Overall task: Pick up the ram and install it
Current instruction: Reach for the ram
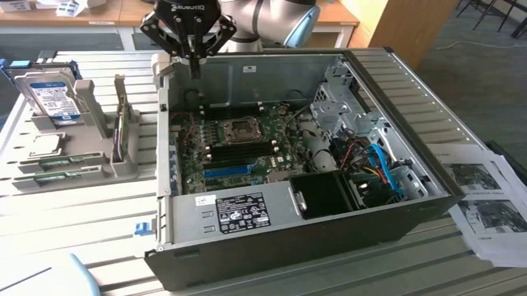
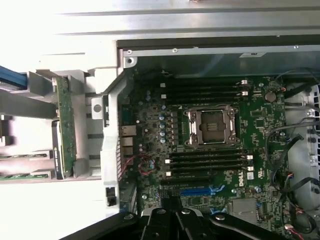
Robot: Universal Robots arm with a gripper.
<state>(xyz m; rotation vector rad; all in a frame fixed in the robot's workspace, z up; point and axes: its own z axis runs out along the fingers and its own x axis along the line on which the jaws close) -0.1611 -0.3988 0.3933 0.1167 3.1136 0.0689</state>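
The ram (image 1: 123, 137) is two thin green sticks standing on edge in the front slots of a holder (image 1: 92, 117), on the exterior view's left, outside the computer case. In the wrist view the ram (image 2: 65, 125) shows only its thin top edges. My gripper (image 1: 194, 69) hangs shut above the case's back left corner, with nothing between its fingers, up and to the right of the ram. Its black fingers (image 2: 186, 220) are pressed together over the motherboard (image 2: 260, 120). Black memory slots (image 1: 243, 150) (image 2: 207, 162) lie bare beside the processor socket (image 2: 210, 126).
The two green sticks (image 1: 56, 163) (image 2: 20, 156) stand on edge in the holder's front slots. A hard drive (image 1: 51, 95) stands in the holder. The case walls (image 1: 411, 111) ring the motherboard; a blue slot (image 1: 229, 169), cables (image 1: 374, 163) and a black fan shroud (image 1: 325, 194) sit inside. Papers (image 1: 490, 197) lie right.
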